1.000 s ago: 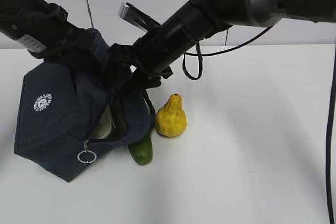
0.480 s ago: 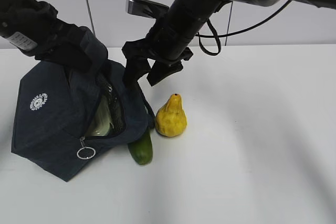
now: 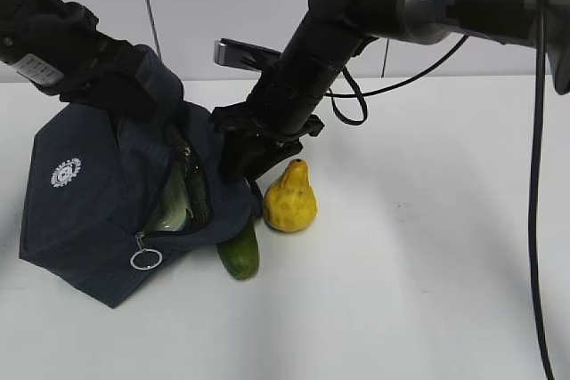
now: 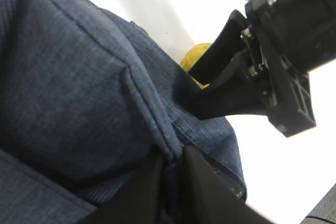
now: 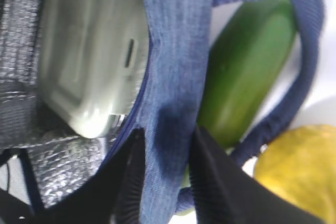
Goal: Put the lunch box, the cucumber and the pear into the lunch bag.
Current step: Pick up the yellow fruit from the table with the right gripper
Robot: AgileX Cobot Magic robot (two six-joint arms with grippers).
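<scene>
A: From the outside camera, what's on the desk [image 3: 427, 264]?

B: The lunch bag [image 3: 98, 211] sits at the left, tipped toward the camera, its zipped mouth gaping. Through the gap shows the pale lid of the lunch box [image 3: 175, 211], already inside. The cucumber [image 3: 240, 254] lies just under the bag's front edge, partly tucked beneath the fabric, and the pear [image 3: 289, 199] stands upright just beside it on the right.

A: And the arms?

B: The left hand [image 3: 142, 100] is up at the bag's top, buried in the cloth. The right hand [image 3: 242, 156] reaches down to the bag's near rim, close to the pear.

A: What does the left wrist camera give?

B: Mostly navy cloth. The left hand [image 4: 170, 174] has its two fingers pressed together on a fold of the bag [image 4: 79, 93], so it is pinching the fabric. The right arm's black fingers touch the rim further off, with a bit of pear [image 4: 195, 57] behind them.

A: The right wrist camera?

B: The right hand [image 5: 164, 150] has its fingers on either side of the bag's blue rim [image 5: 178, 51], closing on it. Left of the rim lies the lunch box [image 5: 89, 61] on silver lining; right of it the cucumber [image 5: 247, 72], passing through a strap loop, and the pear [image 5: 294, 177] in the corner.
</scene>
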